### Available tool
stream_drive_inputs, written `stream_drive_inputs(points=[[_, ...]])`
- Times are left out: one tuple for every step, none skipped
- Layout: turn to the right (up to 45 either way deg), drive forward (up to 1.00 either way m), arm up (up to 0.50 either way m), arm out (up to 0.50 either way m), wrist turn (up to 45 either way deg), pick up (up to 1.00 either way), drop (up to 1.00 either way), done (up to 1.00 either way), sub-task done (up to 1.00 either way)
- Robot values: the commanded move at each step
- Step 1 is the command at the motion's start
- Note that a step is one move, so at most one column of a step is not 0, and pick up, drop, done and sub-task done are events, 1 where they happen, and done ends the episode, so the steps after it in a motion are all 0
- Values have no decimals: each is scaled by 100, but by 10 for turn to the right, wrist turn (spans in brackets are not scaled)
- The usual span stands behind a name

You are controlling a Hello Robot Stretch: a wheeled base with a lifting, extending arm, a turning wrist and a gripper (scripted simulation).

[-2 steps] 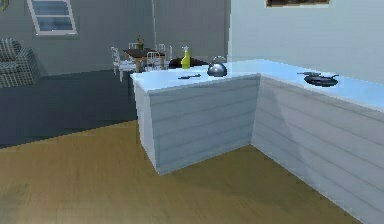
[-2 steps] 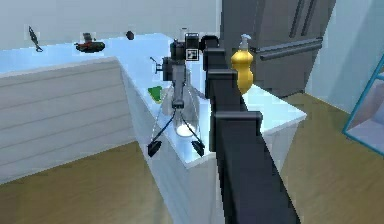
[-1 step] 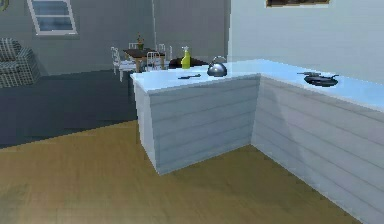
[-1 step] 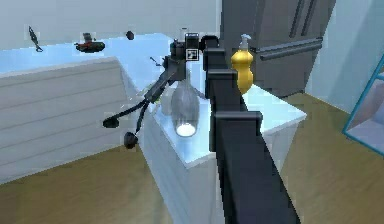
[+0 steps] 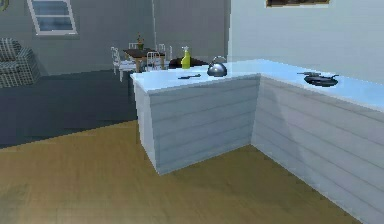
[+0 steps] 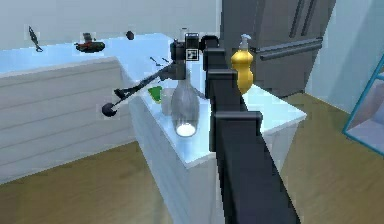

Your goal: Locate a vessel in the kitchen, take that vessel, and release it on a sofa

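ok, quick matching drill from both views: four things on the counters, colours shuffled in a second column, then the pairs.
Things:
1 kettle
2 pan
3 vessel
4 pump bottle

Colours:
A yellow
B clear
C black
D silvery

Pairs: 1-D; 2-C; 3-B; 4-A

The arm [image 6: 240, 150] reaches over a white bench [image 6: 280, 112]. Near the claw [image 6: 135, 88], a glass vessel [image 6: 183, 105] and a yellow bottle [image 6: 241, 65] stand on it.
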Motion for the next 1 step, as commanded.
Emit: stream_drive_inputs(points=[[0,0,0,0,450,0,0,0,0]])
